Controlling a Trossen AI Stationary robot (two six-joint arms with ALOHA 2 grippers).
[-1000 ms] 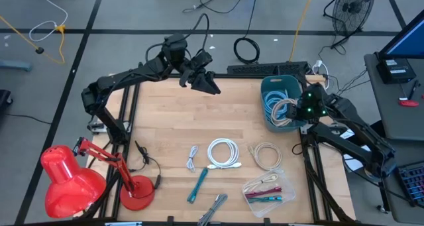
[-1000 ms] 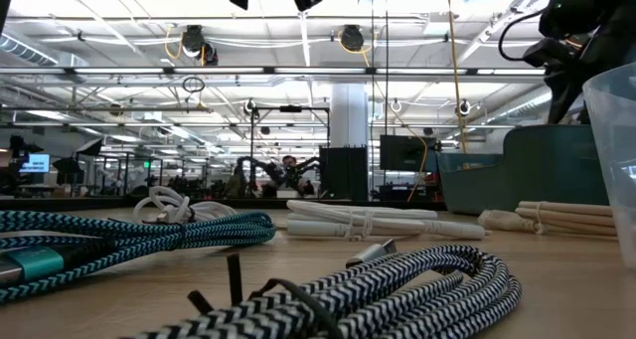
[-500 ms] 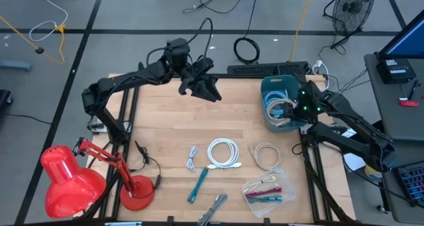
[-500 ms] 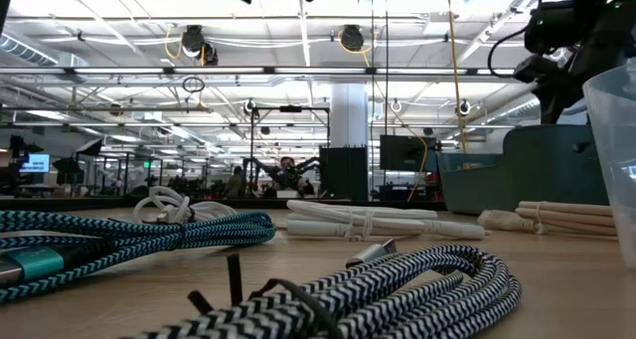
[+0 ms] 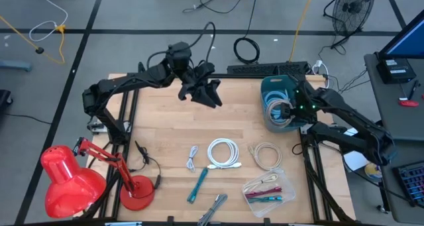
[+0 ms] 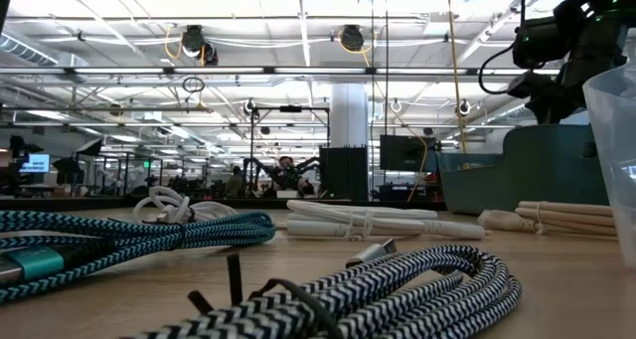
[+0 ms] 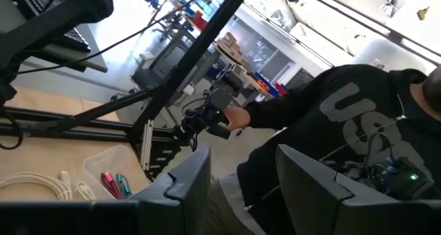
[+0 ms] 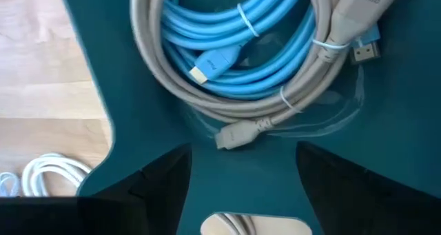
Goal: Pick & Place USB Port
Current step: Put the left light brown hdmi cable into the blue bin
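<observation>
A teal bin [image 5: 273, 87] stands at the table's far right. Inside lie a blue cable coil [image 8: 227, 35] and a beige-grey cable coil [image 8: 296, 97], whose plug [image 8: 238, 134] rests on the bin floor. My right gripper [image 8: 241, 187] hangs open just above them, pointing steeply down into the bin [image 5: 286, 112], touching nothing. My left gripper [image 5: 211, 93] is raised high over the table's far middle, pointing level, open and empty [image 7: 238, 187]. More coiled cables lie near the front: a white one [image 5: 223, 153] and a beige one [image 5: 267, 154].
A small grey cable [image 5: 192, 158], a teal cable [image 5: 197, 185], a braided black-and-white cable [image 5: 213, 209] and a clear tub of cables [image 5: 268, 189] lie near the front edge. A red lamp [image 5: 69, 179] stands at front left. A person in a dark sweater [image 7: 358, 118] is at the table's front side.
My right gripper has sunk a little. My left gripper has moved a little toward the table's front edge, rolling slightly, still high above the table.
</observation>
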